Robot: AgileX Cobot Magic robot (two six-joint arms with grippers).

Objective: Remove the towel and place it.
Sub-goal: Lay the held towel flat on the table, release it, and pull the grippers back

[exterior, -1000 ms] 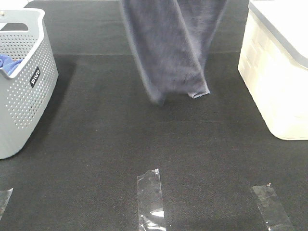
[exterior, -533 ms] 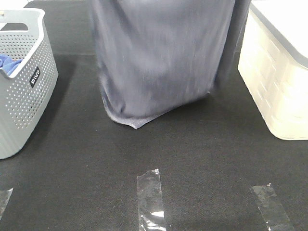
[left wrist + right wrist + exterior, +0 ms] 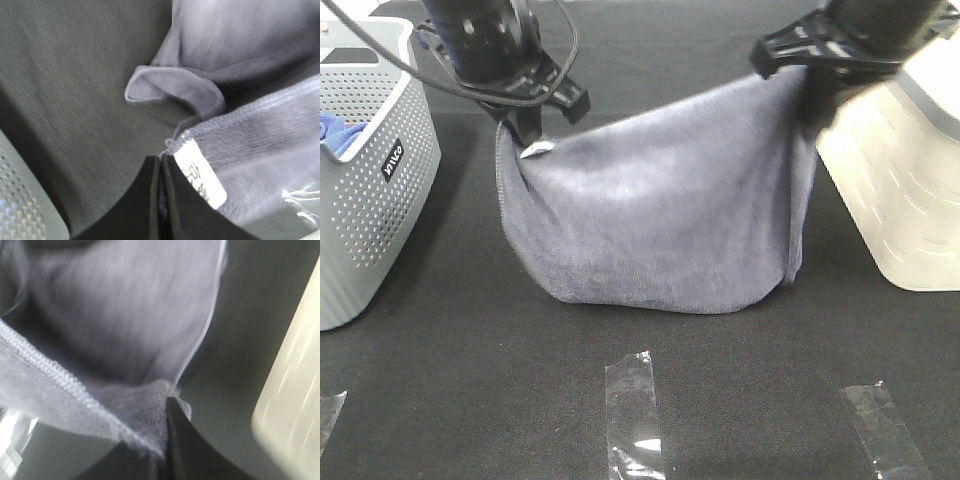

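Note:
The slate-grey towel [image 3: 660,220] hangs stretched between my two grippers above the black table, and its sagging lower edge touches the table. My left gripper [image 3: 527,135] is shut on the towel's left corner, where a white label [image 3: 200,179] shows beside the black fingers [image 3: 145,205]. My right gripper [image 3: 812,85] is shut on the towel's right corner; its wrist view shows the hem [image 3: 60,375] pinched in the fingers [image 3: 172,440]. The towel fills much of both wrist views.
A grey perforated basket [image 3: 365,170] with a bright blue cloth [image 3: 335,130] inside stands at the left. A cream lidded bin [image 3: 900,170] stands at the right, close to my right gripper. Clear tape strips [image 3: 635,410] lie on the table near the front.
The towel was hanging from above the frame; both grippers have come down into view with it, spread apart, and the towel now hangs wide with its bottom on the table.

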